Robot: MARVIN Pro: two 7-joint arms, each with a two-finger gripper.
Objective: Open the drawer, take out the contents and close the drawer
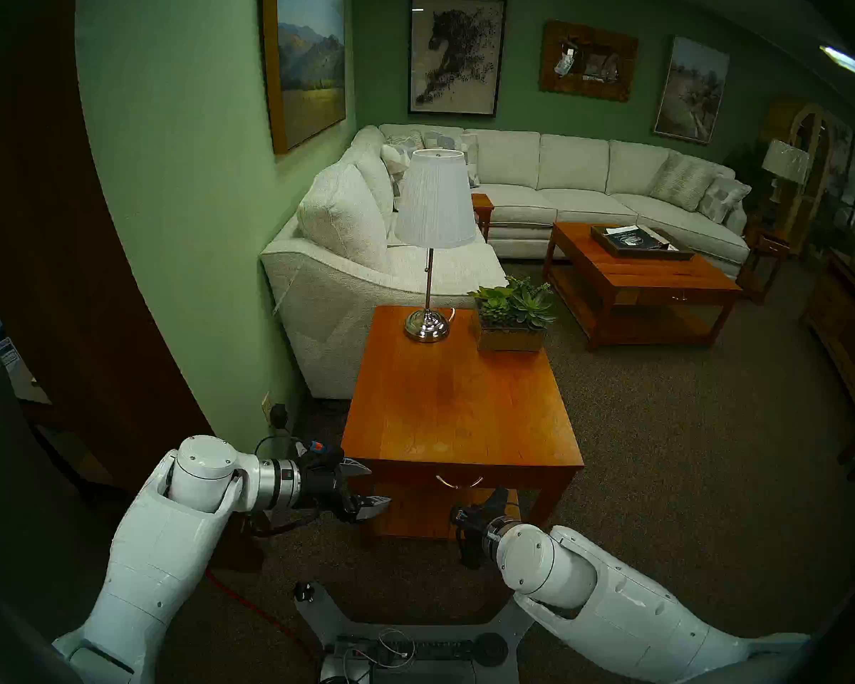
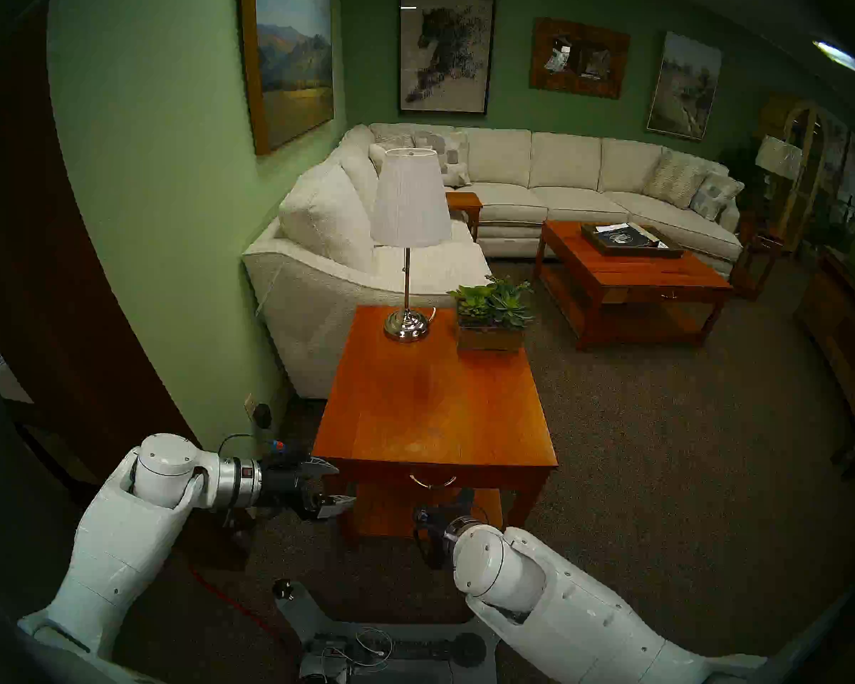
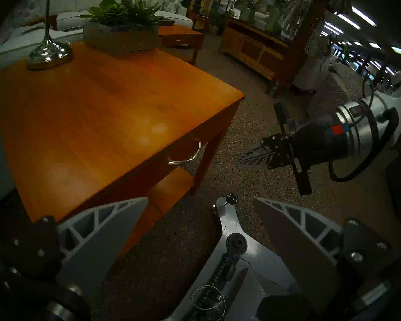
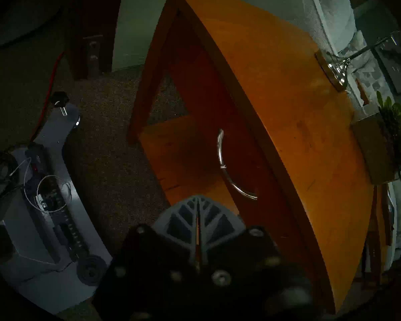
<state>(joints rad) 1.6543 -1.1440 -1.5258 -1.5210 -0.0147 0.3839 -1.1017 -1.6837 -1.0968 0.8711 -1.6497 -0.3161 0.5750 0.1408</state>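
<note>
The drawer is shut in the front of the orange-brown side table, under its top. Its curved silver handle hangs at the centre and also shows in the left wrist view and the right wrist view. The contents are hidden inside. My left gripper is open and empty, beside the table's front left corner. My right gripper is shut and empty, just below and in front of the handle; its closed tips point at the lower shelf.
A lamp and a succulent planter stand at the back of the tabletop. A lower shelf sits under the drawer. The sofa and green wall are on the left, a coffee table beyond, and my base below.
</note>
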